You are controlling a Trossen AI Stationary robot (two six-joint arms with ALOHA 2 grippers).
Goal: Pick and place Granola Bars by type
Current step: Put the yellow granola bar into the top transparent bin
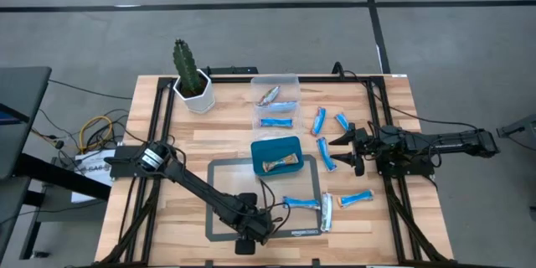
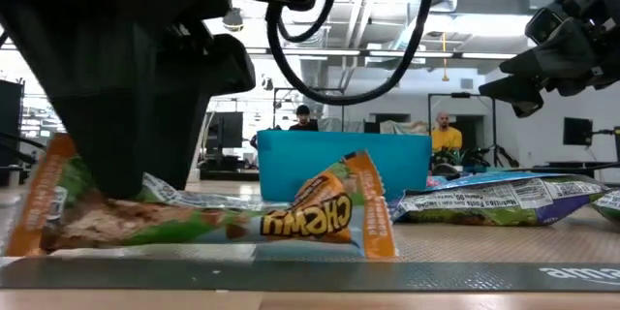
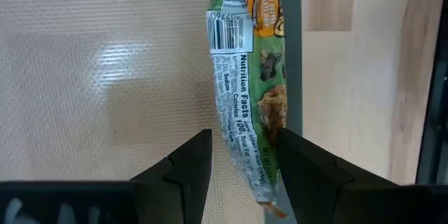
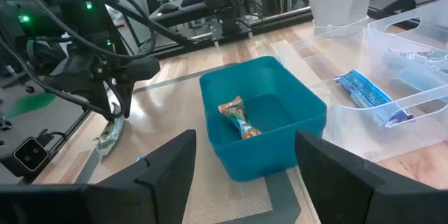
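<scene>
Wrapper of green and orange, a granola bar (image 3: 246, 84) lies on the grey mat's (image 1: 224, 176) lower edge in the high view, and I see my left gripper (image 3: 241, 168) set down over it, fingers apart on either side of its end. Just above, the teal tray (image 1: 261, 148) holds another bar (image 1: 279, 164). Blue bars (image 1: 301, 203) lie scattered on the wood at lower right, with more near the clear bin (image 1: 295, 79). My right gripper (image 1: 345, 152) hovers at middle right with its fingers spread and nothing between them. A potted cactus (image 1: 186, 65) stands at upper left.
</scene>
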